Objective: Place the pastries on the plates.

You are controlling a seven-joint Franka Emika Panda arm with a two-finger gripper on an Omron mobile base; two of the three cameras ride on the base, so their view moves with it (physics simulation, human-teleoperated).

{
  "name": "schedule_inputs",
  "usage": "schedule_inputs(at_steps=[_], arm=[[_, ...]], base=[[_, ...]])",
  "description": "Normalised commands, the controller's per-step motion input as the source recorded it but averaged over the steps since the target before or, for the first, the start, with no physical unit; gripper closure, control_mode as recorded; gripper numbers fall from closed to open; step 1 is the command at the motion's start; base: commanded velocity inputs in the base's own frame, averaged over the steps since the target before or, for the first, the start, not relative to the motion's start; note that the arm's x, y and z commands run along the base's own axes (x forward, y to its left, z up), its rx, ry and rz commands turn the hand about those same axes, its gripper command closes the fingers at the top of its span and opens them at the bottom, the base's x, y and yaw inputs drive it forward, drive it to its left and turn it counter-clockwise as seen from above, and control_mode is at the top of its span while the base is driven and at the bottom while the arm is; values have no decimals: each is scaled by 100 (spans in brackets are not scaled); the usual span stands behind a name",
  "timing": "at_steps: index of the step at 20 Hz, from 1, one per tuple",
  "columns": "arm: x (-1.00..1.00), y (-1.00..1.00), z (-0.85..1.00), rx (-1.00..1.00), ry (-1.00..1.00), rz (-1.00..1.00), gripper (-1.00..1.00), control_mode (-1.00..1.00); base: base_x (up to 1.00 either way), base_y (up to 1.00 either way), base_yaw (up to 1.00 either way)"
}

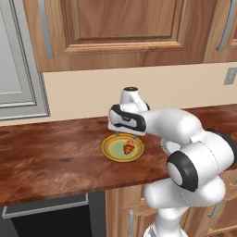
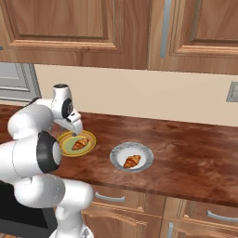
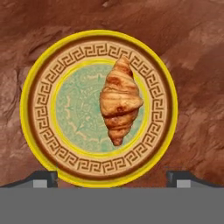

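Note:
One croissant (image 3: 119, 105) lies on the yellow-rimmed plate (image 3: 26, 109) with the pale green centre, a little right of its middle. My gripper (image 3: 111, 179) hangs straight above this plate, open, its two fingertips (image 3: 43, 178) wide apart with nothing between them. In the left base view the gripper (image 1: 125, 135) hovers just over the croissant (image 1: 128, 148) and the yellow plate (image 1: 109, 150). From the right base camera the yellow plate (image 2: 88, 139) carries its croissant (image 2: 80, 143). To its right, the grey-white plate (image 2: 146, 155) holds a second croissant (image 2: 132, 161).
Both plates sit about halfway back on a dark wooden counter (image 2: 186, 148). Wooden wall cabinets (image 1: 125, 28) hang overhead. A wall outlet (image 2: 232, 91) is at the far right. Drawers (image 2: 121, 197) lie below the counter.

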Motion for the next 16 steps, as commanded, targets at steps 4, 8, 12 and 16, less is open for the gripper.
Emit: schedule_inputs(at_steps=[4, 8, 12, 16], arm=[[-58, -8, 36, 0, -6, 0, -100, -100], [-67, -34, 48, 0, 0, 0, -100, -100], [-74, -37, 46, 0, 0, 0, -100, -100], [-70, -30, 33, -1, -2, 1, -100, -100]], base=[[0, 0, 0], [0, 0, 0], [0, 0, 0], [0, 0, 0]])
